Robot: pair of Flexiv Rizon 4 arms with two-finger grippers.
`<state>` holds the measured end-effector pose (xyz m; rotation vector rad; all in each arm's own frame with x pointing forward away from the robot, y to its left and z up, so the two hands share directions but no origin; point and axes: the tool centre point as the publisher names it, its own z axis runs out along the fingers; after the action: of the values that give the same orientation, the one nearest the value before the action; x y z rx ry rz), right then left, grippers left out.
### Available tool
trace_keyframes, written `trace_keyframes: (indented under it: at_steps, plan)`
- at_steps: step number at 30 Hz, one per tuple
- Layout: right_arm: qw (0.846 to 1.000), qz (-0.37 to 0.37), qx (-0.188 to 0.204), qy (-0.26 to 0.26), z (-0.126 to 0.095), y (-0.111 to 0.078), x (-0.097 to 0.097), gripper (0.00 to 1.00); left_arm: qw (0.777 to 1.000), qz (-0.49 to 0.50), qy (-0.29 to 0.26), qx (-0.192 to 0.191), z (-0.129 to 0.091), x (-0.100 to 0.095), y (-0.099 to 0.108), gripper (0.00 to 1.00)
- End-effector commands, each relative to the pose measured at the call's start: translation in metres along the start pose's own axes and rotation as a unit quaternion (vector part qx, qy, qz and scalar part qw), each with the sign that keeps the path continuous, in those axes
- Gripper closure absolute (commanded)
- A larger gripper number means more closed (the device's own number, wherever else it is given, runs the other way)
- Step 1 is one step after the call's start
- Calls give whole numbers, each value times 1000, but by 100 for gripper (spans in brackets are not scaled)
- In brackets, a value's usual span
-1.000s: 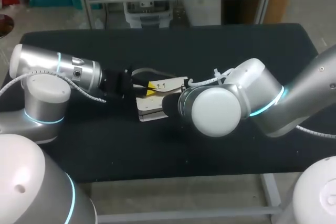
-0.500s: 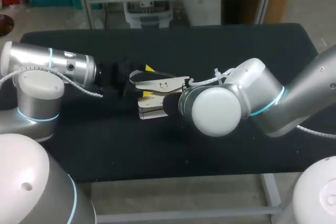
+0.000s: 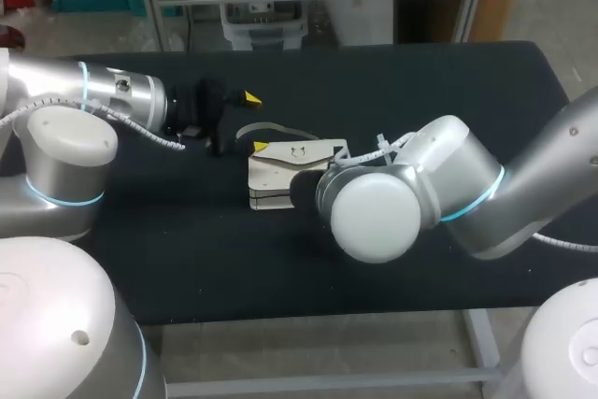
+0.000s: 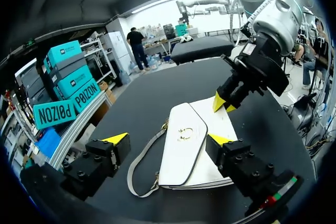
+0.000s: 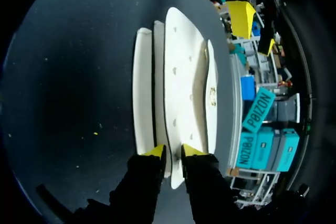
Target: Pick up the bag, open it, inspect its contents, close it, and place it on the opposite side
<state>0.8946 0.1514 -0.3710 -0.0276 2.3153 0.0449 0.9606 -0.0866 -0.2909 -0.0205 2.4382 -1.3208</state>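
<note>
The white bag [image 3: 280,173] lies flat on the black counter [image 3: 420,81], about midway between its near and far edges and a little towards its left edge. The flap faces up, with a small metal clasp [image 4: 185,134] on it. The pale strap [image 4: 137,167] loops out over the counter from the bag's far side towards the far edge.

The right end effector [image 5: 173,151] is at the bag's right end. Its fingers are drawn narrow, and the yellow tips pinch an upright edge of the bag from both sides.

The left end effector [image 3: 256,122] hangs above the counter beside the left end of the bag. Its fingers are spread wide, clear of the bag and holding nothing.
</note>
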Motion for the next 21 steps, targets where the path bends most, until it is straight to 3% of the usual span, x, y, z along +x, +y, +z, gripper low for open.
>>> trace_keyframes:
  at_steps: [1, 5, 11, 21]
  plan:
    - [999, 5, 10, -48, -15, 2, 0, 0, 1000, -14, 3, -16, 1, -7, -2, 0]
    - [998, 7, 12, -55, -23, 1, -10, 0, 999, -25, 4, -25, -1, -9, -3, 0]
    - [999, 24, -21, -43, -30, -7, -32, 0, 996, -70, 1, -51, -4, -18, -4, 0]
    - [995, 24, -77, 66, -15, -22, -66, 0, 988, -118, 4, -103, -11, -18, 5, 0]
